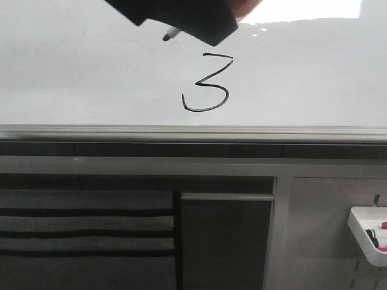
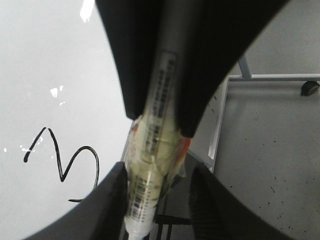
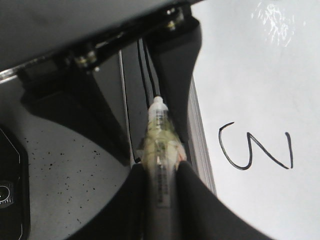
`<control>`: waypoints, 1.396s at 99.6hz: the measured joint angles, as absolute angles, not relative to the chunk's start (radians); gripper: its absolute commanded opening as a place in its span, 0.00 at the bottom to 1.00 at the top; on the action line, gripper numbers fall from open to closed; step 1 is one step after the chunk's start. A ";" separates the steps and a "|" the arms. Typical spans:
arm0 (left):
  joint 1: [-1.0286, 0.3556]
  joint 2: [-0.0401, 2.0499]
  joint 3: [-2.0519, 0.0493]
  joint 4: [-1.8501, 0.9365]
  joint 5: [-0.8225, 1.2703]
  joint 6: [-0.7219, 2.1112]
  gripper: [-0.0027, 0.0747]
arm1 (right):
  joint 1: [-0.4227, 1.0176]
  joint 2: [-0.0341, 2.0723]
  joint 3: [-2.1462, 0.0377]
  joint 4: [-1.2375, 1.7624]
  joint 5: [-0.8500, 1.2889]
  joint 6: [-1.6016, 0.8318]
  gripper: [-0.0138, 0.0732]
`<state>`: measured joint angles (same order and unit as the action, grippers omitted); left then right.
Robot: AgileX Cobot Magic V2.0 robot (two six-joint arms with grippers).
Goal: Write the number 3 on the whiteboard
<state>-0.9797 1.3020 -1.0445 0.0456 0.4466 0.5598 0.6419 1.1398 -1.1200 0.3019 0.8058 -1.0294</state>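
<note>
Marker gripped over the whiteboard (image 1: 72, 72), the number 3 (image 1: 207, 84) drawn on it.

Front view, from the left: bare glossy board; a black arm part (image 1: 181, 15) at the top edge, whose arm I cannot tell, with the marker (image 1: 169, 34) poking out, its dark tip off the surface, up and left of the digit; the number 3 sits near the board's middle, above the grey edge rail (image 1: 181, 130); far right and lower, a small white tray (image 1: 363, 232). The left gripper (image 2: 157, 200) stands wide, its fingers either side of the marker's barrel, clamping nothing; the right gripper (image 3: 162, 170) is closed tight on the marker's barrel.
</note>
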 measured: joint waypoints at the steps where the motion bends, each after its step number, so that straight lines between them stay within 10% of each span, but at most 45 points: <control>1: -0.980 1.302 -1.045 0.046 0.447 0.560 0.24 | 0.642 1.140 -1.120 0.302 0.808 -1.029 0.20; 36: -0.980 1.302 -1.045 0.057 0.453 0.574 0.05 | 0.642 1.140 -1.120 0.302 0.831 -1.033 0.22; 63: -0.948 1.302 -1.045 0.059 0.475 0.565 0.01 | 0.613 1.119 -1.120 0.304 0.822 -0.997 0.54; 113: -0.322 1.304 -1.028 0.023 0.500 0.155 0.01 | 0.366 0.966 -1.120 0.294 0.856 -0.848 0.54; 114: -0.224 1.446 -1.005 -0.074 0.395 0.141 0.24 | 0.366 0.966 -1.115 0.294 0.867 -0.843 0.54; 124: -0.224 1.446 -1.005 -0.074 0.393 0.141 0.48 | 0.366 0.966 -1.115 0.294 0.867 -0.843 0.54; 139: -0.224 1.446 -1.005 -0.058 0.403 0.141 0.50 | 0.366 0.966 -1.115 0.294 0.874 -0.841 0.54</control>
